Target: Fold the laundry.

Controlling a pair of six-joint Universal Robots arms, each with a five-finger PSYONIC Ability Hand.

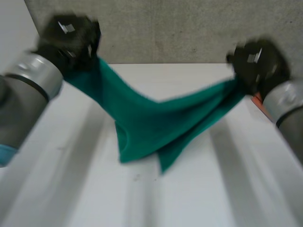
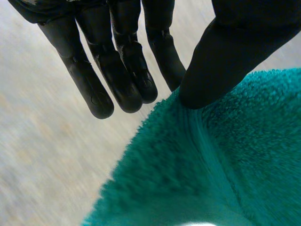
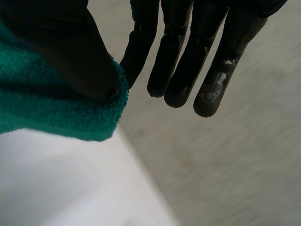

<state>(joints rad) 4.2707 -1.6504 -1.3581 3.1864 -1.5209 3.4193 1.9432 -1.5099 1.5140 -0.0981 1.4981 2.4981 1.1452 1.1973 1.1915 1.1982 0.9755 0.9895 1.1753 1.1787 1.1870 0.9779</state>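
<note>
A green towel (image 1: 156,124) hangs in the air between my two hands and sags in the middle, its lower folds reaching the white table (image 1: 66,189). My left hand (image 1: 71,38) is raised at the far left and holds one end of the towel. In the left wrist view the thumb (image 2: 225,52) pinches the towel's edge (image 2: 221,165) against the straight fingers (image 2: 117,70). My right hand (image 1: 258,64) is raised at the far right with the other end. There the thumb (image 3: 66,47) presses a towel corner (image 3: 47,103) against the fingers (image 3: 178,56).
A grey concrete wall (image 1: 165,28) stands behind the table's far edge. A small orange thing (image 1: 258,99) peeks out beside my right wrist. Bare table lies in front of the towel and on both sides of it.
</note>
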